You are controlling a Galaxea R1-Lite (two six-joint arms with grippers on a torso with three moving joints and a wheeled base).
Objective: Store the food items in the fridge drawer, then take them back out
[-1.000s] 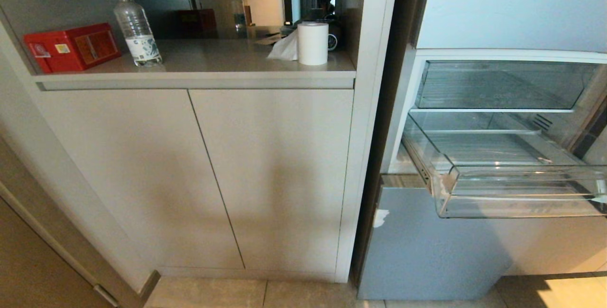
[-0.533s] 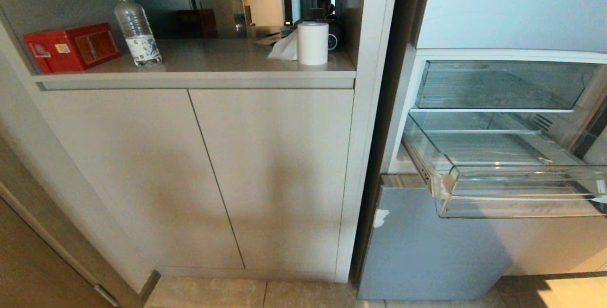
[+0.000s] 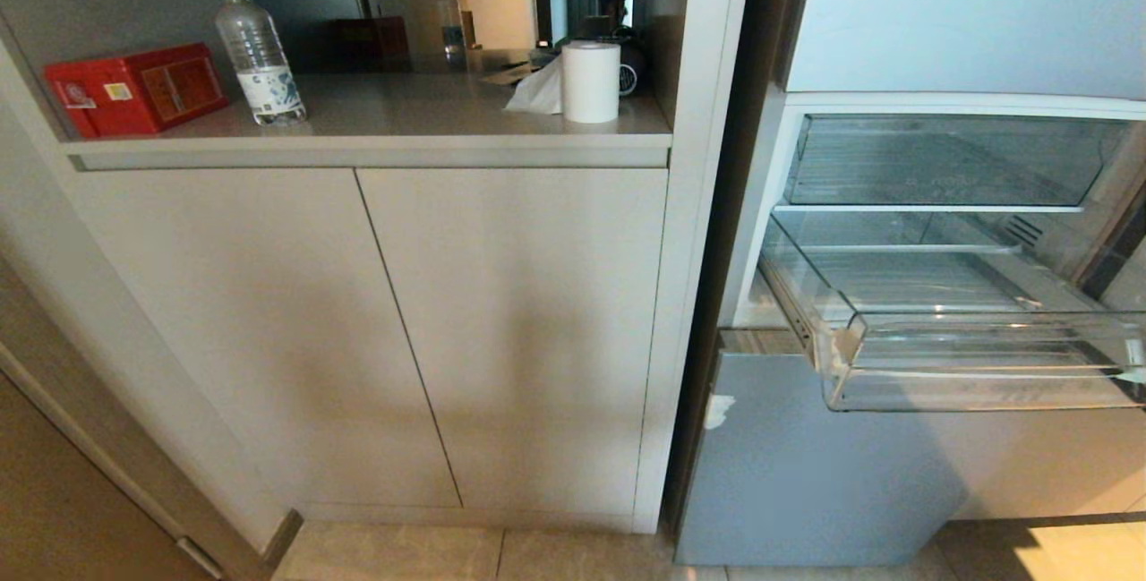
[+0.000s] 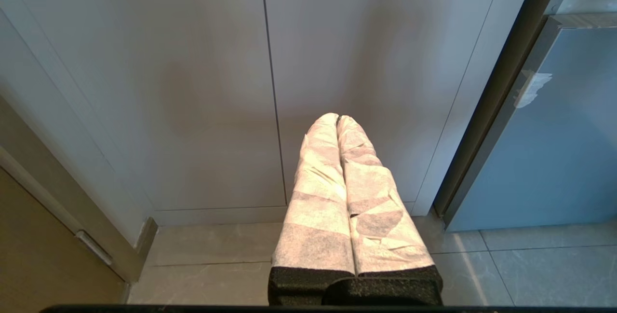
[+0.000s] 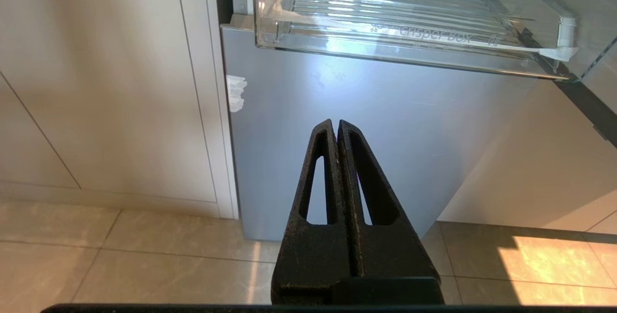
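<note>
The fridge drawer [image 3: 985, 384] is pulled out from the open fridge at the right of the head view. It is clear plastic with a ribbed floor, and nothing lies in it. The food items are out of view. Neither arm shows in the head view. My right gripper [image 5: 336, 122] is shut and empty, low in front of the blue-grey lower fridge door, with the fridge drawer [image 5: 409, 38] above and beyond it. My left gripper [image 4: 337, 117], its fingers wrapped in white cloth, is shut and empty, facing the cabinet doors near the floor.
A second clear bin [image 3: 940, 160] sits closed above the drawer. Pale cabinet doors [image 3: 376, 330] fill the left, under a counter holding a red box [image 3: 134, 89], a water bottle [image 3: 258, 57] and a paper roll [image 3: 591, 80]. Tiled floor [image 3: 582, 559] runs below.
</note>
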